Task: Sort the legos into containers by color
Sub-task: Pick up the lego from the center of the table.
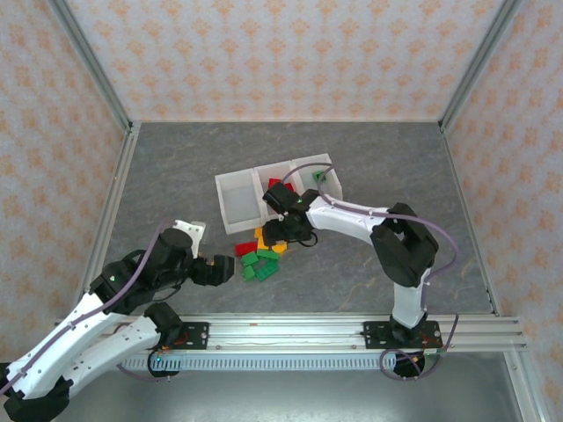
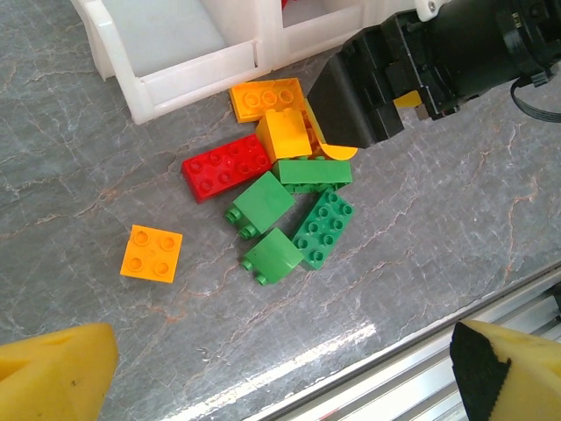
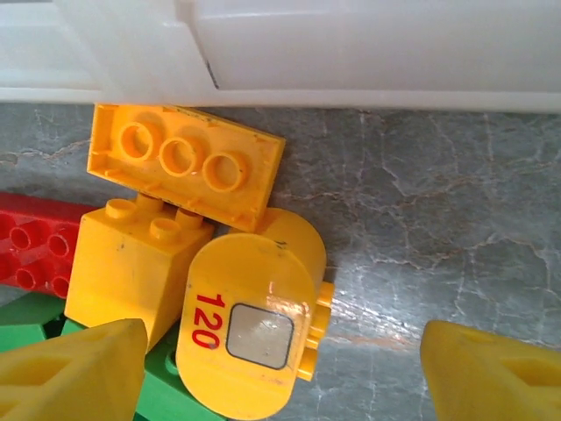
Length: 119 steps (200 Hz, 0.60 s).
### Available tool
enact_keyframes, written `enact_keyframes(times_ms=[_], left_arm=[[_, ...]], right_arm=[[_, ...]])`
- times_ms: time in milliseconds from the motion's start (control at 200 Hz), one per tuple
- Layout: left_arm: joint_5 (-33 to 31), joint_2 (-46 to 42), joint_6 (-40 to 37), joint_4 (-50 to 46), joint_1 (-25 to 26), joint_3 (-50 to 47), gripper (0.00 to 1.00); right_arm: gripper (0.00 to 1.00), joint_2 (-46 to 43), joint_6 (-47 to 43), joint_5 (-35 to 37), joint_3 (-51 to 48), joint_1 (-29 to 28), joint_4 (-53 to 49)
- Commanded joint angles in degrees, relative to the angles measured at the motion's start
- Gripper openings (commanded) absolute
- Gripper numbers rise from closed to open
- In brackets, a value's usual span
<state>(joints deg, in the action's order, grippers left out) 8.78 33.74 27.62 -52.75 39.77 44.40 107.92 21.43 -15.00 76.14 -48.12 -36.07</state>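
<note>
The right gripper (image 3: 280,373) is held low over the legos (image 2: 289,193). Its yellow fingers are spread and nothing is pinched, so a rounded yellow brick (image 3: 250,338) marked 120 is straddled, probably as the next pick. The glossy, studded plastic pile is heaped on the grey marbled table (image 2: 88,175), at 6 o'clock of the white translucent containers (image 1: 230,189). At 10 o'clock of that brick an upturned yellow plate (image 3: 184,162) is seen, hollow tubes exposed. The left gripper (image 2: 280,373) is parked at 8 o'clock of the pile with fingers spread wide, seemingly kept clear of the work.
</note>
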Motion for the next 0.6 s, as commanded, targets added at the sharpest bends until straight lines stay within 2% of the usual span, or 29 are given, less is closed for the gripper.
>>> enact_keyframes(times_ms=[0,265,591], left_arm=[[0.2,0.1,0.8,-1.1,0.4,-0.8,0.99],[0.2,1.3,0.3,0.0,0.4,-1.3,0.99],[0.4,1.9,-0.1,0.6,0.4,-1.5,0.99]], right_arm=[[0.76,1.5,0.1,1.2,1.5,-0.2,-0.3],[0.73,3.1,-0.5,3.7,1.7,-0.2,-0.8],[0.64,3.0,-1.2,11.6,1.7,-0.3,-3.6]])
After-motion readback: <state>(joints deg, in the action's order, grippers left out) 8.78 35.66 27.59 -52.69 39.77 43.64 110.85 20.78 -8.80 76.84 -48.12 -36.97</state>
